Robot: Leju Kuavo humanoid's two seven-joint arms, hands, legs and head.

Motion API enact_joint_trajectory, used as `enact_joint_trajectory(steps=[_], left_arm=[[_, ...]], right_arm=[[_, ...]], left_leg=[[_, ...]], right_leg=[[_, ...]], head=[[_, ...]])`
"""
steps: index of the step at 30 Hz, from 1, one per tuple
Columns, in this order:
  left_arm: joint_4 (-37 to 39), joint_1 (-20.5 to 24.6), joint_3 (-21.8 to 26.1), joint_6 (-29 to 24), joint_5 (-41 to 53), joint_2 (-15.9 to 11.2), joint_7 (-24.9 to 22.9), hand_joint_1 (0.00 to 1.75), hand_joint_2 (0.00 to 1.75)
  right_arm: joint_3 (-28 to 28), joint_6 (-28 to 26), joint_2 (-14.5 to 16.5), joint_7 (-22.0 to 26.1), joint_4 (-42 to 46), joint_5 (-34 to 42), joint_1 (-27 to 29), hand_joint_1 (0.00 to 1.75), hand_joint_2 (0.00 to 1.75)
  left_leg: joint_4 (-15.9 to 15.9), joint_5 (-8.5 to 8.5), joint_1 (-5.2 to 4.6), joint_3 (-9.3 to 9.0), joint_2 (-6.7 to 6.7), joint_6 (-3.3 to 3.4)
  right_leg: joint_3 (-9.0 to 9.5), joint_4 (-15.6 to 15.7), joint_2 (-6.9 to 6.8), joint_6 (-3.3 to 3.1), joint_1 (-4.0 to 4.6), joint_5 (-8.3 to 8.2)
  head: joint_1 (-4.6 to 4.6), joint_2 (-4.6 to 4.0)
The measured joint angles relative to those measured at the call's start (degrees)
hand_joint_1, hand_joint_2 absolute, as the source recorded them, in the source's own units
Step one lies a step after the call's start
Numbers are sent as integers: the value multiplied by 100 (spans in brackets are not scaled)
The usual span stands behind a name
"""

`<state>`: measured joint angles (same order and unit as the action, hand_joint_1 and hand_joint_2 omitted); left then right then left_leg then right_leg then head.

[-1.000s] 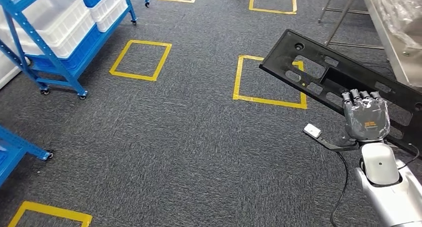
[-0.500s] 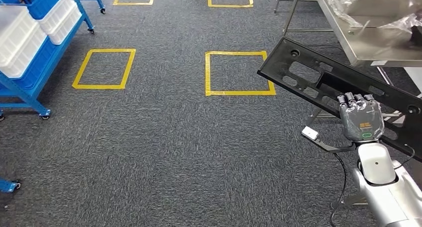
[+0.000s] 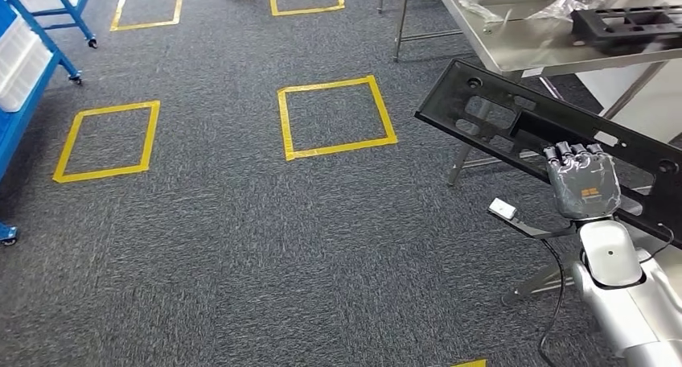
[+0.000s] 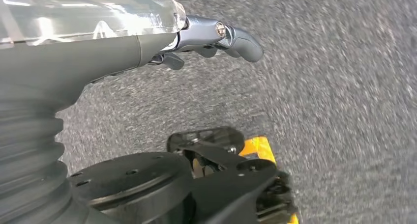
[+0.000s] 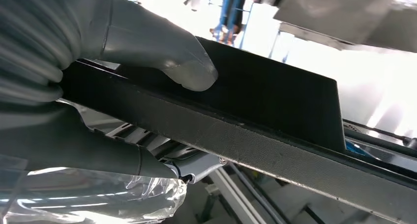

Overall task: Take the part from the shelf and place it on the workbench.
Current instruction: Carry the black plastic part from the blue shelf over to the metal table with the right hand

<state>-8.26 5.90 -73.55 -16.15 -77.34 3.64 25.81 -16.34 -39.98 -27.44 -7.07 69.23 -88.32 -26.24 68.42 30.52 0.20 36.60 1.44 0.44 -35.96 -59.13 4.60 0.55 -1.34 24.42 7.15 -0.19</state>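
The right hand carries the long black part, a flat panel with cut-outs, tilted so that its far end points up and to the left over the grey carpet. In the right wrist view the thumb presses on one face of the panel while the other fingers wrap under its edge, so the fingers are holding the part firmly near its lower half. The steel desk stands ahead and to the right, with another black part and some clear plastic wrap already lying on it.

The left hand hangs over the carpet with its fingers loosely curled and nothing in them.

The step in hand looks like the carry to the desk. To do it well, the long free end needs watching: it reaches well beyond the hand and sits near the desk's edge and leg, so it should be lifted above the top before the robot closes in. A level panel would land more cleanly than a tilted one. The bare steel near the front edge seems the safest spot, apart from the wrap and the other part. The grip should hold until the panel rests flat.
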Motion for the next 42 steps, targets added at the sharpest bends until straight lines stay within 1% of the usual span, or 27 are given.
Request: enact_joint_trajectory(steps=[2,3,4,5,6,7,9,10,11,13,15,17,18,21,23,25,27,28,29,30,32,34,36,37,39,40,42], left_arm=[[1,-7,0,-1,1,-3,-1,0,175],[1,-10,0,-1,3,-5,-2,0,175],[1,-10,0,-2,5,-6,-4,0,175],[0,-5,0,-2,8,-4,-6,0,175],[0,4,0,-2,12,-4,-8,0,175],[1,11,0,-2,15,-4,-10,0,175],[2,10,-2,2,23,-6,-13,0,175],[2,5,-4,6,30,-6,-14,0,175],[2,0,-7,10,37,-6,-16,0,175],[1,1,-15,19,50,-4,-21,0,175],[-1,8,-24,23,53,2,-30,0,175],[-1,14,-36,27,54,3,-38,0,175],[-1,15,-42,28,54,2,-43,0,175],[-1,27,-60,30,57,0,-56,0,175],[-1,40,-67,31,59,-1,-61,0,175],[-1,33,-73,30,59,-2,-64,0,175],[-1,13,-76,23,51,-3,-66,0,175],[-1,6,-76,20,42,-4,-66,0,175],[-1,2,-76,16,31,-4,-66,0,175],[-1,2,-76,14,21,-5,-66,0,175],[-1,-3,-77,13,12,-14,-66,0,175],[0,-13,-77,13,11,-23,-66,0,175],[0,-12,-77,13,10,-21,-66,0,175],[0,-8,-76,13,8,-21,-67,0,175],[1,-12,-76,13,5,-22,-70,0,175],[1,-21,-76,13,5,-26,-73,0,175],[0,-40,-77,13,5,-26,-77,0,175]], right_arm=[[2,0,10,7,-46,0,-27,175,175],[3,0,18,17,-67,0,-37,175,175],[8,0,25,33,-89,0,-40,175,175],[20,-1,29,58,-110,0,-37,175,175],[41,-1,31,84,-131,-1,-31,175,175],[69,-1,34,105,-151,-4,-34,175,175],[125,-1,60,126,-185,-17,-65,175,175],[143,-1,82,128,-204,-23,-81,175,175],[154,-1,108,127,-226,-28,-85,175,175],[179,1,155,114,-278,-32,-70,175,175],[221,1,183,65,-311,-33,-61,175,175],[268,-1,196,-2,-320,-33,-66,175,175],[283,-1,202,-32,-326,-33,-66,175,175],[293,-1,224,-87,-370,-34,-58,175,175],[290,-2,240,-116,-402,-35,-70,175,175],[274,-2,276,-155,-428,-35,-84,175,175],[240,-2,318,-212,-462,-35,-77,175,175],[220,-2,332,-242,-482,-35,-72,175,175],[202,-2,344,-271,-503,-35,-70,175,175],[186,-2,352,-295,-520,-35,-70,175,175],[166,-2,374,-325,-553,-35,-75,175,175],[147,-2,400,-337,-587,-35,-76,175,175],[134,-2,409,-345,-617,-35,-60,175,175],[132,-3,406,-351,-629,-35,-50,175,175],[127,-3,396,-364,-648,-35,-52,175,175],[121,-4,394,-368,-656,-35,-58,175,175],[100,-3,393,-370,-678,-35,-51,175,175]], left_leg=[[-697,-311,8,-282,331,43],[-857,-354,3,-344,436,53],[-907,-348,-4,-364,439,63],[-939,-364,-11,-373,358,82],[-984,-394,-14,-388,282,113],[-1038,-429,-12,-406,200,150],[-1120,-477,-20,-431,26,201],[-1129,-478,-30,-431,-61,215],[-1127,-475,-36,-428,-148,218],[-1120,-460,-39,-427,-314,216],[-1095,-429,-40,-434,-462,191],[-1054,-380,-70,-440,-584,139],[-1038,-358,-87,-448,-640,110],[-1021,-306,-100,-468,-773,30],[-802,-135,-71,-393,-581,-27],[-126,226,-41,-102,-288,-62],[586,468,-37,243,-195,-73],[686,432,-36,306,-185,-70],[559,289,-34,265,-170,-58],[229,71,-29,128,-117,-39],[-555,-285,-2,-200,196,8],[-916,-384,5,-350,389,43],[-979,-415,1,-374,259,92],[-1028,-448,6,-392,185,130],[-1128,-511,23,-422,23,196],[-1142,-519,9,-424,-53,210],[-1141,-512,-6,-415,-215,219]], right_leg=[[-23,-9,154,36,-13,-14],[-49,-9,229,69,-29,-29],[-75,0,308,112,-45,-50],[-98,21,378,159,-64,-76],[-116,21,335,190,-75,-80],[-155,-33,184,210,-69,-37],[-365,-483,-248,225,-49,243],[-531,-846,-381,239,-41,430],[-686,-1196,-423,257,-45,575],[-766,-1436,-443,285,-52,585],[-415,-840,-560,295,-49,261],[-36,-160,-787,240,1,43],[43,1,-847,196,26,15],[25,47,-695,80,36,5],[26,67,-577,12,6,-17],[25,71,-455,-44,-3,-29],[18,63,-308,-63,6,-34],[17,57,-230,-64,9,-35],[18,49,-150,-63,9,-36],[20,43,-72,-59,7,-37],[4,28,81,-28,3,-45],[-41,32,229,47,-15,-72],[-77,64,357,142,-44,-113],[-97,48,300,176,-41,-100],[-253,-259,-26,216,-20,108],[-400,-580,-228,228,-8,290],[-712,-1278,-402,260,-17,591]], head=[[0,1],[0,1],[0,1],[0,1],[-1,1],[-2,1],[-4,1],[-5,1],[-6,1],[-6,1],[-5,2],[-5,1],[-4,1],[-2,1],[-1,1],[-1,1],[0,1],[0,1],[0,1],[0,1],[-1,1],[-1,0],[-2,0],[-2,0],[-3,0],[-4,-1],[-4,1]])
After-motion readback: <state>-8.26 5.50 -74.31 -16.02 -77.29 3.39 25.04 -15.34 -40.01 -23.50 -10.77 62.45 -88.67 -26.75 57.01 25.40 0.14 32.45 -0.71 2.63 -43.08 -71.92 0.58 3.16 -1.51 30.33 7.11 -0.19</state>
